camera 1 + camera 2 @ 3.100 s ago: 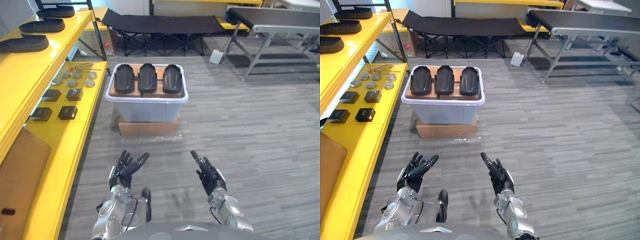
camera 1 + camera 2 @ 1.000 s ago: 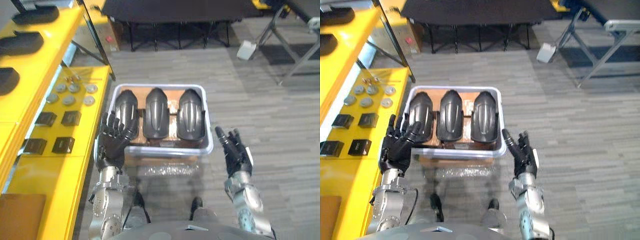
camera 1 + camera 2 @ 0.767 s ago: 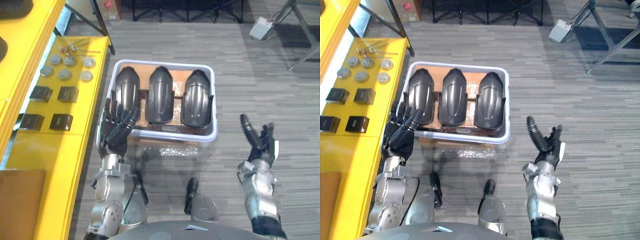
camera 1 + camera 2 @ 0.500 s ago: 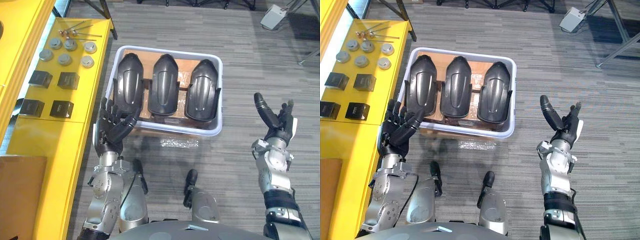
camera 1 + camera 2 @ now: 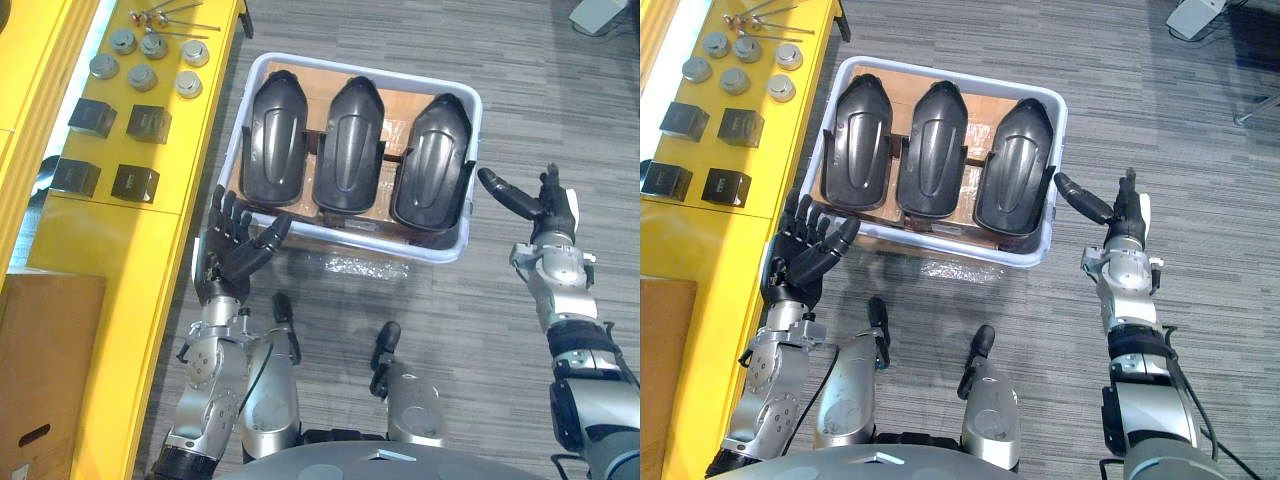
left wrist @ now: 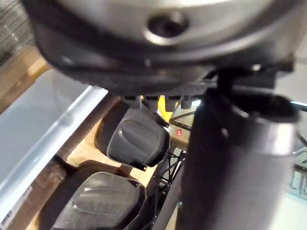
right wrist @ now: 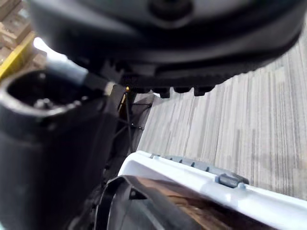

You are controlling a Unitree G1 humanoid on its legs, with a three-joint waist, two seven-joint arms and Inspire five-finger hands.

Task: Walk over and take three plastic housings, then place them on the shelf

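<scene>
Silver-grey arms — dark hands (image 5: pixel 226 264) (image 5: pixel 549 210)

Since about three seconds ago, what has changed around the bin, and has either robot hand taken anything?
The robot has walked up to the white bin. The left robot hand has come to its near left corner, the right robot hand beside its right rim, both open and empty. The three plastic housings stay side by side in the bin, untouched.
</scene>
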